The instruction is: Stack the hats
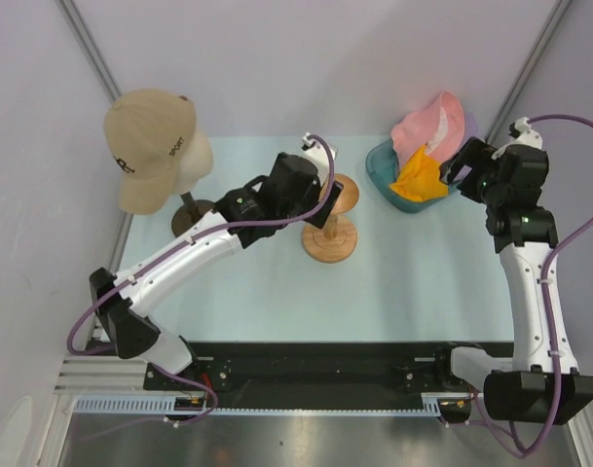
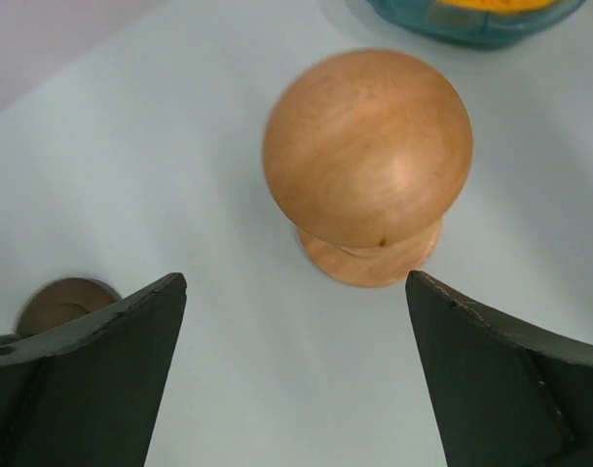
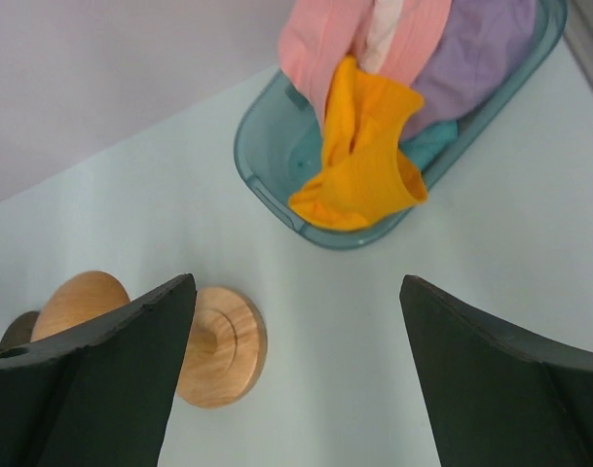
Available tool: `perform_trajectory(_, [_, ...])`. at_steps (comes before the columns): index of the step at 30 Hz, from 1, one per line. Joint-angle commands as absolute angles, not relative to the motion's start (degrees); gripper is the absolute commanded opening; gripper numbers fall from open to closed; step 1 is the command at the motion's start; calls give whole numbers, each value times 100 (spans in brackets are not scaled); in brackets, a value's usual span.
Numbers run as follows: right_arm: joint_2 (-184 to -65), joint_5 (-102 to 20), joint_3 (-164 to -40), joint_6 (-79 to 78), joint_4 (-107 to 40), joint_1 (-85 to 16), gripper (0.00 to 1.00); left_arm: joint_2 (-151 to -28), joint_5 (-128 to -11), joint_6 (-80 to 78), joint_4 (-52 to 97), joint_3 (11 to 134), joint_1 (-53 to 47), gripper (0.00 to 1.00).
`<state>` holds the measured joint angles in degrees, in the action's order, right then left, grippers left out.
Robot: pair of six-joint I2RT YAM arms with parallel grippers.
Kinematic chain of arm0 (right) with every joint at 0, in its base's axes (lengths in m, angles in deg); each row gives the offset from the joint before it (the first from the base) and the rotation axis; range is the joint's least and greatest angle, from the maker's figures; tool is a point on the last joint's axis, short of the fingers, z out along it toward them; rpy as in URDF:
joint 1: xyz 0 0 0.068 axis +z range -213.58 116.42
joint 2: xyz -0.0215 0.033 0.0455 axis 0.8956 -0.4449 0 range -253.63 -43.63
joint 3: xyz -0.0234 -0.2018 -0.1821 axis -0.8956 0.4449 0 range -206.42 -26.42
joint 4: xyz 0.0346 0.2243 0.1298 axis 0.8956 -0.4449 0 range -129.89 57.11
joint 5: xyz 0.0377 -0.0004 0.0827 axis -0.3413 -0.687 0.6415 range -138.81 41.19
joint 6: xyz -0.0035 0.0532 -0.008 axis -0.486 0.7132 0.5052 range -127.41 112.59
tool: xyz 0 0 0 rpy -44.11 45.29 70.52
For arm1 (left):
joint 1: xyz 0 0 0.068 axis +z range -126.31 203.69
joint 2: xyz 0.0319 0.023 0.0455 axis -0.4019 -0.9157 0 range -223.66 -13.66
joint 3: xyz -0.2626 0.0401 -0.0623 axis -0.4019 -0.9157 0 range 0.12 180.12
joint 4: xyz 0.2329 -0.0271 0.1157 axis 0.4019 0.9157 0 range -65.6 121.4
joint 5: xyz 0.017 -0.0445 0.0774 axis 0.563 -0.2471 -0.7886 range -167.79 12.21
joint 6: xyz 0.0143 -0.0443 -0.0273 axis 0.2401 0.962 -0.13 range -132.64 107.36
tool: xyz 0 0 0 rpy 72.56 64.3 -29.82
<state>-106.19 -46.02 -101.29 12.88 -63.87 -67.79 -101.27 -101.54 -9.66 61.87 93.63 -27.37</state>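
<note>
Top external view: the hats are bunched in the teal tub (image 1: pixel 382 167) at the far right of the table, with the pink hat (image 1: pixel 427 121) uppermost, the yellow-orange hat (image 1: pixel 419 179) draped toward the tub's near side and a sliver of the lilac hat (image 1: pixel 469 126) behind. The right gripper (image 1: pixel 455 167) hovers just beside the tub's right edge with its jaws spread and empty. The left gripper (image 1: pixel 327 200), also spread and empty, sits over the wooden stand (image 1: pixel 329 236) at table centre, well apart from the tub. A tan cap (image 1: pixel 145 146) rests on the mannequin head (image 1: pixel 194 161) at far left. Left wrist view: the left gripper (image 2: pixel 291 375) frames only a wooden dome stand (image 2: pixel 367 146); the tub rim (image 2: pixel 413 24) is at the far top edge. Right wrist view: the right gripper (image 3: pixel 296 375) looks straight at the tub (image 3: pixel 267 185), which lies ahead and slightly right. The yellow-orange hat (image 3: pixel 359 165) lies just inside the near rim, its long axis running toward the gripper, with the pink hat (image 3: pixel 325 44), lilac hat (image 3: pixel 481 49) and teal hat (image 3: pixel 430 146) behind. Judgement: the right arm is the nearer; the yellow-orange hat is its most accessible pick.
</note>
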Motion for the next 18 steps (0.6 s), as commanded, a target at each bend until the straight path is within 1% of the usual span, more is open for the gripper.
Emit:
perform_trajectory(1, [-10989,-4407,-9814,1552,-6480,-6807,91,-9777,-9390,69,5560,8969,-2458,100])
perform_trajectory(4, [-11358,-4415,-9822,1561,-6462,-6728,90,-9856,-8949,527,5578,8862,-2036,100])
perform_trajectory(9, [-11920,-4582,-9972,1623,-6085,-6438,90,-9935,-8597,353,5200,8880,-1718,100])
perform_trajectory(12, [-12491,-4503,-10217,1807,-5865,-6402,90,-10162,-8395,379,5243,9063,-1489,100])
perform_trajectory(16, [-13535,-4643,-11094,1711,-5811,-6376,89,-10304,-8359,415,5314,9021,-1305,100])
perform_trajectory(18, [-13827,-4731,-11491,1693,-5943,-6428,89,-10295,-8298,406,5086,8828,-1278,100])
